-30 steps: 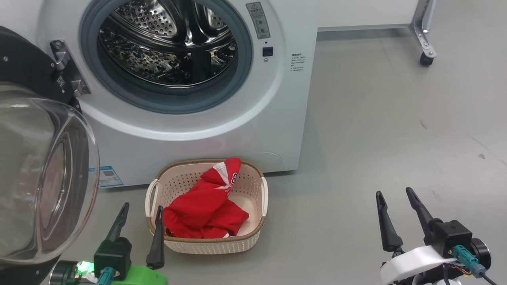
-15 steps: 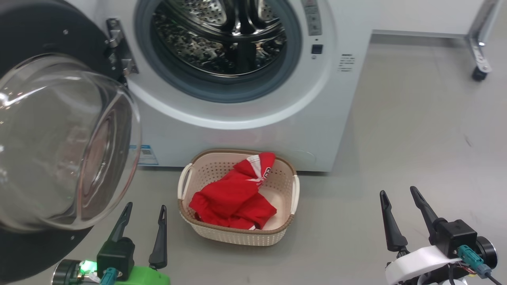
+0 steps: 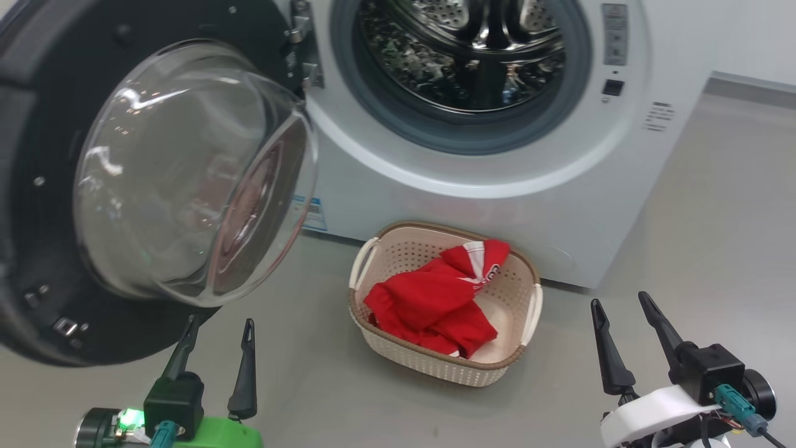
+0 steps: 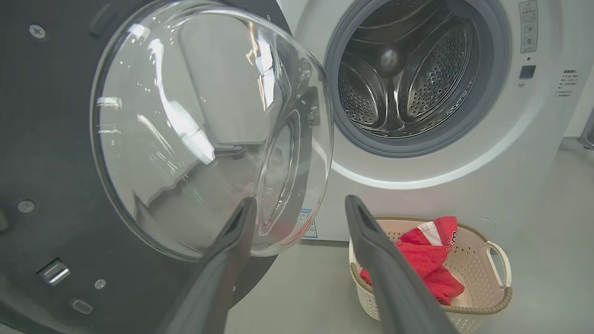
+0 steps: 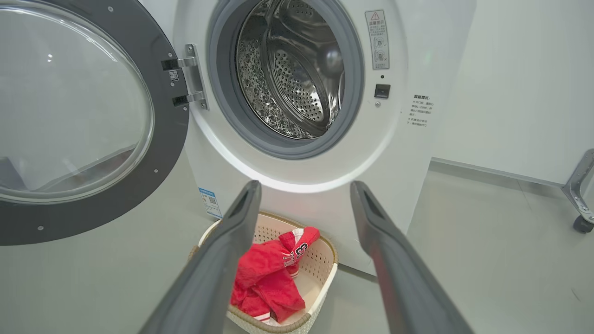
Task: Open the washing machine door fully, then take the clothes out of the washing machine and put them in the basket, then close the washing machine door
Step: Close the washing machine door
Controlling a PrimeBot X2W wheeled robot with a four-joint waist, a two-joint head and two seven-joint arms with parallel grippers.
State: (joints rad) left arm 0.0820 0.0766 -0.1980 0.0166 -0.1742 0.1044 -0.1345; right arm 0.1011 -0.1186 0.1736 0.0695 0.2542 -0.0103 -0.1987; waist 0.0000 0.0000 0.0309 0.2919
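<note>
The washing machine (image 3: pixel 497 205) stands with its steel drum (image 3: pixel 472 56) showing no fabric inside. Its door (image 3: pixel 37 186) hangs wide open at the left, the glass bowl (image 3: pixel 186 174) bulging toward me. On the floor in front sits the cream basket (image 3: pixel 429 364) holding the red clothes (image 3: pixel 435 298). My left gripper (image 3: pixel 221 320) is open and empty just below the door's lower rim, left of the basket. In the left wrist view, the gripper (image 4: pixel 300 200) points between the door (image 4: pixel 46 139) and the basket (image 4: pixel 503 297). My right gripper (image 3: pixel 620 300) is open and empty, right of the basket; the right wrist view shows it (image 5: pixel 305 183) above the clothes (image 5: pixel 269 273).
A blue label sticker (image 3: pixel 314 214) is on the machine's lower front, partly behind the glass bowl. A metal frame leg with a caster (image 5: pixel 582 222) stands on the grey floor at the far right, by a white wall. Open floor lies right of the basket.
The head camera has swung left, so machine, door and basket have slid right in the picture. Both grippers keep their places in the view, still open. The clothes lie unchanged in the basket.
</note>
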